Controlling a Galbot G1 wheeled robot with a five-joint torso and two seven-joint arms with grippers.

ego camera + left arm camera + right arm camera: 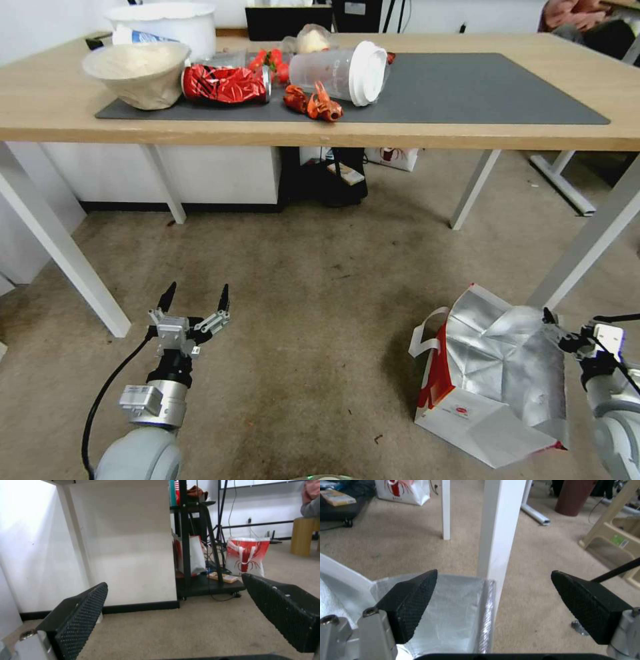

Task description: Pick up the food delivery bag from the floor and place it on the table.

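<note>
Two black textured fingers (410, 605) of the right gripper (493, 605) stand spread wide with nothing between them, one over the silver foil lining of the food delivery bag (453, 615) and the other over bare carpet past the bag's rolled edge. In the head view the right gripper (557, 330) sits right at the bag's upper edge on the side away from its red panel; whether it touches the foil cannot be told. The food delivery bag (493, 380) stands on the floor (320, 300), upright with its foil mouth gaping, a white loop handle hanging at its red side and a small round red logo on its white face. A white leg of the table (587, 247) stands just beyond the bag, and in the right wrist view that leg (498, 530) rises directly past the bag's foil edge. The left gripper (195, 300) hovers well apart from the bag, above open carpet, its fingers (83, 615) also parted and empty, pointing toward the space under the table. On the table (467, 133), far above the bag, a dark grey mat (480, 87) carries a pale bowl (137, 73), a crushed red can (223, 83), a clear lidded cup (340, 72) lying on its side and some red scraps (313, 103). Beyond the table legs a small white bag with a red mark (246, 556) stands on the carpet.
</note>
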